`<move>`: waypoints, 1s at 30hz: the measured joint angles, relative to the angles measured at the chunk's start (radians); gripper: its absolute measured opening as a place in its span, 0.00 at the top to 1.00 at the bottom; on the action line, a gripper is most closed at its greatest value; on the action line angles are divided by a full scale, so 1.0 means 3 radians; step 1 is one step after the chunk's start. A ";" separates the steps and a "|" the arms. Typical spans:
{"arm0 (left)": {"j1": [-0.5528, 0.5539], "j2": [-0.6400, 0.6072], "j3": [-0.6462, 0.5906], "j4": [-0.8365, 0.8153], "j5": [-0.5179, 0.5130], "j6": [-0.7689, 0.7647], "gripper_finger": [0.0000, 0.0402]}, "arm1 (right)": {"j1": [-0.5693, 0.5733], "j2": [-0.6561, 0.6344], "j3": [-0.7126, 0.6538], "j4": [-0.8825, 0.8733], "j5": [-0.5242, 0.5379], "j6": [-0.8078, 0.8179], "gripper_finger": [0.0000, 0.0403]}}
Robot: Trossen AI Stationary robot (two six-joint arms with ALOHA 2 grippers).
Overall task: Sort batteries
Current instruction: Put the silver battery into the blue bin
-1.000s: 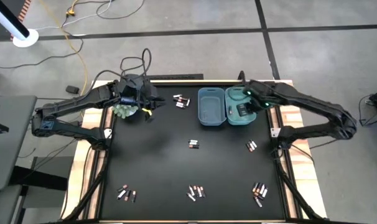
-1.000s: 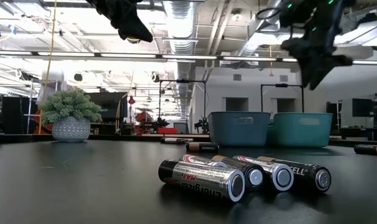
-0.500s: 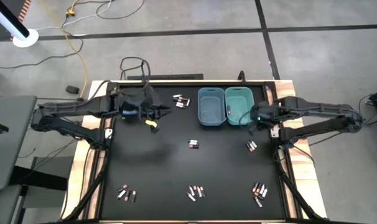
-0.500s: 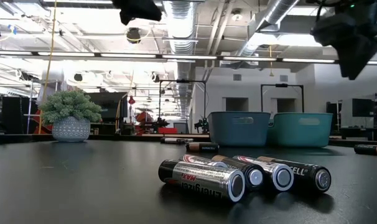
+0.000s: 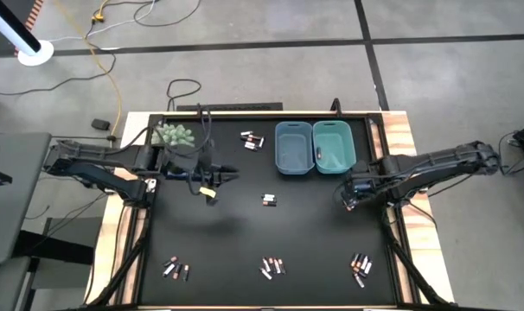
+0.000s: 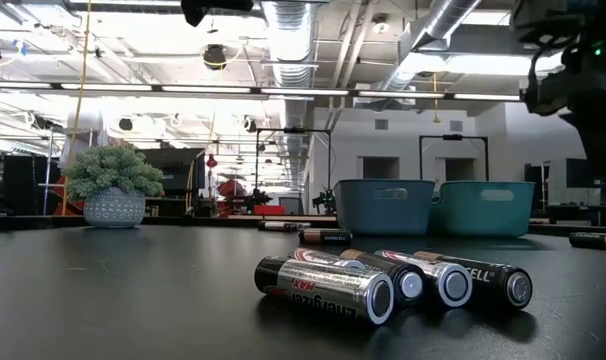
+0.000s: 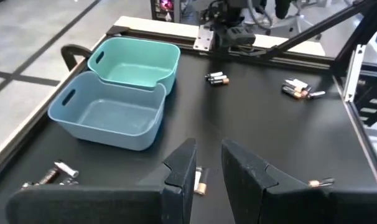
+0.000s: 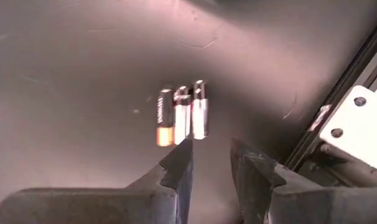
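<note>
The right hand (image 8: 210, 152), fingers slightly apart and empty, hovers over three batteries (image 8: 181, 115); it should drop straight, straddling one. The left hand (image 7: 207, 163) waits, likewise empty.

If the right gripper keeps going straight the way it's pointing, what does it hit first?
Most likely the small cluster of three batteries on the black table, lying just ahead of the right gripper, whose fingers stand slightly apart and empty. Exact depth is unclear.
</note>
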 joint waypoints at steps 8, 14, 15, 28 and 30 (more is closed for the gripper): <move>-0.0100 0.0099 -0.0001 0.0004 -0.0101 -0.0091 0.82 | -0.0166 0.0051 -0.0009 0.0115 -0.0025 -0.0091 0.70; -0.0131 0.0299 0.0001 0.0007 -0.0101 -0.0122 0.82 | -0.0266 0.0267 -0.0013 0.0160 -0.0068 -0.0099 0.70; -0.0131 0.0334 0.0001 0.0002 -0.0094 -0.0124 0.82 | -0.0282 0.0320 -0.0013 0.0172 -0.0088 -0.0183 0.70; -0.0131 0.0462 0.0000 0.0007 -0.0008 -0.0120 0.82 | -0.0586 0.0958 -0.0013 0.0244 -0.0276 -0.1097 0.70; -0.0131 0.0452 0.0000 0.0024 -0.0009 -0.0118 0.82 | -0.0627 0.1008 -0.0022 0.0319 -0.0316 -0.1170 0.70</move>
